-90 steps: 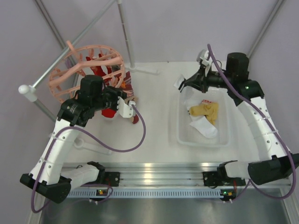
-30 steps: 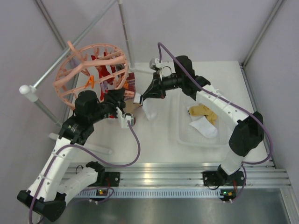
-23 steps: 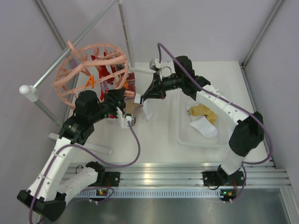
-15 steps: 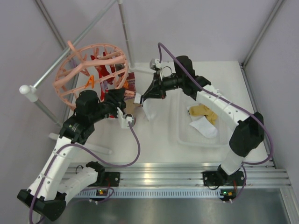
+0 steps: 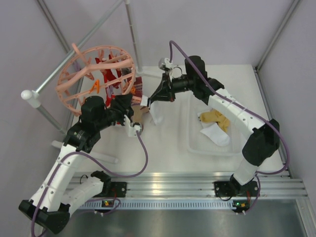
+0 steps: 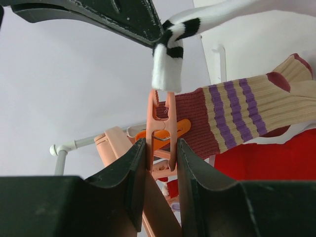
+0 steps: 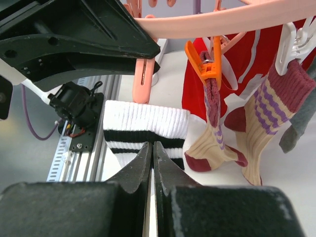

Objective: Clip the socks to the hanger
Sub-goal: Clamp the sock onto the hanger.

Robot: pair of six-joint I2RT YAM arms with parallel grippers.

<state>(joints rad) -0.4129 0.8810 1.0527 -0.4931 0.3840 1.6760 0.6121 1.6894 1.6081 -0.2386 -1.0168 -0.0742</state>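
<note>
Shifted slightly, striped sock point(image 6: 167, 69) hangs above clip point(image 6: 161, 111) in left pincer point(image 6: 160, 150).

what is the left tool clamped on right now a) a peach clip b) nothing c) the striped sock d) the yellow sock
a: in the left wrist view the left tool is shut on the peach clip, while the right tool holds the striped sock.

White desk point(image 5: 168, 143): clear plastic tray point(image 5: 190, 134) on R side, w/ mustard sock point(image 5: 215, 117) & white sock point(image 5: 217, 135) inside. Rack's back foot bar point(image 5: 153, 74) lies far-centre, L foot bar point(image 5: 103, 157) near L edge. Aluminium rail point(image 5: 163, 183) along near edge.
</note>
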